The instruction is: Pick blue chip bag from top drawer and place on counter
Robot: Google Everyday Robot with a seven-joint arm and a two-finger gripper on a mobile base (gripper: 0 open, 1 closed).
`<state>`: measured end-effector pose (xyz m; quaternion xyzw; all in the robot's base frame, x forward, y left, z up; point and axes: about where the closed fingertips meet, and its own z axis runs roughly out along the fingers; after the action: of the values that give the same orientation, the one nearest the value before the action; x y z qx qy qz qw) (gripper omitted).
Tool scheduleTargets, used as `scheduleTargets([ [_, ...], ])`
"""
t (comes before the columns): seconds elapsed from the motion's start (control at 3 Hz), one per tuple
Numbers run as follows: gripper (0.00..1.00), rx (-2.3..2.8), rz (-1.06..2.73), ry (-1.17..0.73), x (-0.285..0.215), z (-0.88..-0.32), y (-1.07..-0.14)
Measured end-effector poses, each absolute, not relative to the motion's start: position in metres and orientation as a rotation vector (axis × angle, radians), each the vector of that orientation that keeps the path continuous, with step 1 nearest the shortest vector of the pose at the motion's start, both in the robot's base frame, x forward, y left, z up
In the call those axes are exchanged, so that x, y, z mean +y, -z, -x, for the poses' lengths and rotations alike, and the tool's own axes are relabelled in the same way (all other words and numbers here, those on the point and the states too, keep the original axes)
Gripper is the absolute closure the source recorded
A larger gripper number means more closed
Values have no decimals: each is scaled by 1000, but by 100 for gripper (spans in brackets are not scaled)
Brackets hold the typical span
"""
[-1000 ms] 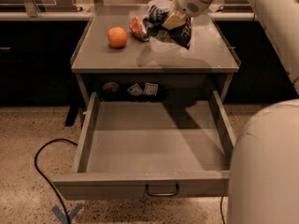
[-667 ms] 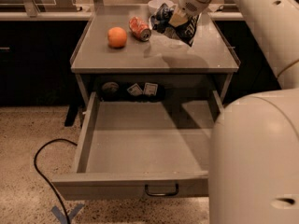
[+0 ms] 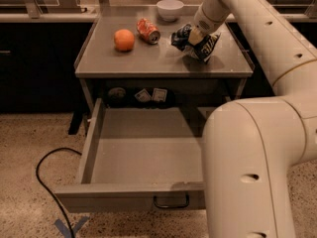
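While the top drawer (image 3: pixel 143 152) stands pulled far out toward 6 o'clock, its grey floor bare and its small dark pull handle (image 3: pixel 171 201) showing on the front panel, the blue chip bag (image 3: pixel 208 44) is up on the counter (image 3: pixel 148 58), over the right half at about 2 o'clock from the counter's middle. The gripper (image 3: pixel 194 35) comes in from 1 o'clock at the end of the white arm (image 3: pixel 247 172) and sits on the bag's upper left part, its tan fingers (image 3: pixel 195 32) pinching the crumpled foil. The bag hangs tilted, white lettering on its right face, a dark shadow just under it at 6 o'clock; whether its lower edge touches the surface or hangs just above it cannot be told. At 9 o'clock from the bag, near but apart, lies a crushed orange-red soda can (image 3: pixel 148 30) on its side, and farther toward 9 o'clock sits an orange (image 3: pixel 124 39). A white bowl (image 3: pixel 170 9) stands at the counter's back edge, at 11 o'clock from the bag. Under the counter, in the dark gap above the drawer, lie two small packets (image 3: pixel 151 95) and a dark round thing (image 3: pixel 116 94) that is too dim to name. On the speckled floor at 8 o'clock from the drawer a black cable (image 3: pixel 47 182) curls — and a blue tape mark (image 3: pixel 72 227) lies just below the drawer's front left corner.
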<state>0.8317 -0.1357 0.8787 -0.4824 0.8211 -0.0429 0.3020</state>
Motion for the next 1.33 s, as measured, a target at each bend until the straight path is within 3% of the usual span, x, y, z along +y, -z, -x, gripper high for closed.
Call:
scheduleTargets([
  [0.33,100,2233,1270,24,-140,-829,-847],
  [1.33,36,2233,1270,24,-139,-829,-847],
])
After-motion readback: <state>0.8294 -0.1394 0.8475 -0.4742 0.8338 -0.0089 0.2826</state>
